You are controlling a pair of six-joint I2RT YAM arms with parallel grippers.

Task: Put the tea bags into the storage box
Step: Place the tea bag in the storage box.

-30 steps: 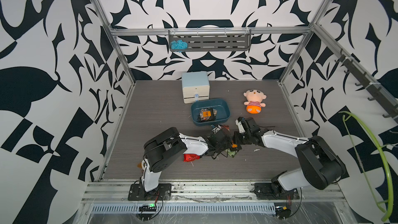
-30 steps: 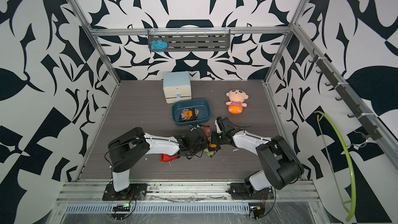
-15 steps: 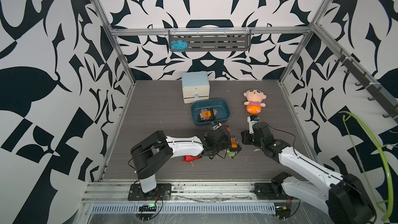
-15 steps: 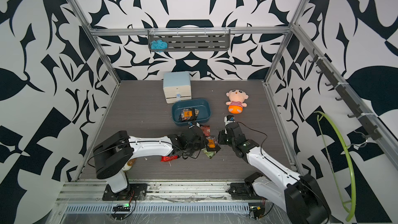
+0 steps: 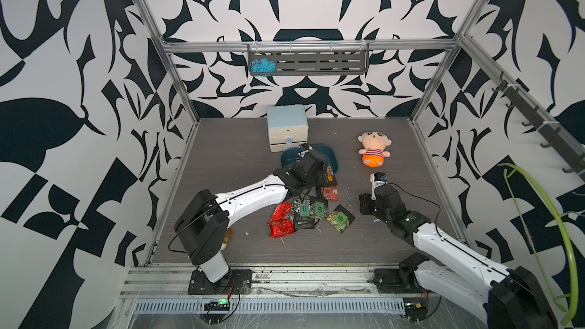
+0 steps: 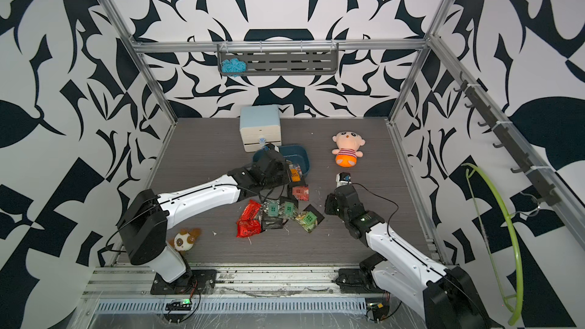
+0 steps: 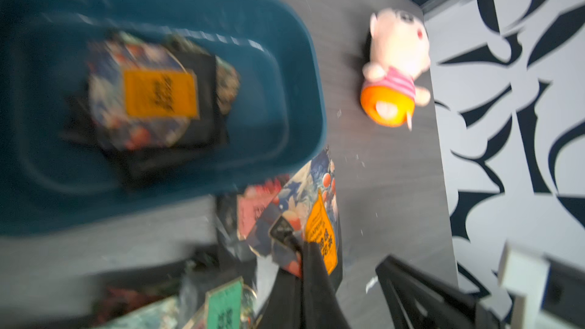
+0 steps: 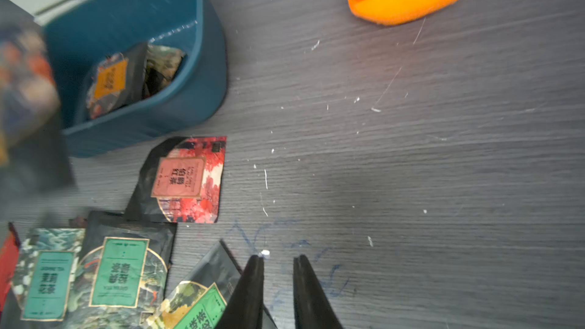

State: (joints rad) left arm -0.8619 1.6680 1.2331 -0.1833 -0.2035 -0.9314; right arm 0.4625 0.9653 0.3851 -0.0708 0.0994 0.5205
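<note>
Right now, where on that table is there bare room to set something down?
Bare: the far-left stretch beside the drawer cabinet, and the near strip in front of the tea bags. Crowded: the middle, where the storage box, that pile and the left arm bunch together.

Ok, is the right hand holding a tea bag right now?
No: the right wrist view shows the right hand standing open just above the bare table, with nothing between its two sides.

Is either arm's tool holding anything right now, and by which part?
The left tool pinches an orange-labelled tea bag by its edge. The right tool holds nothing; its jaws stand slightly apart above the table.
</note>
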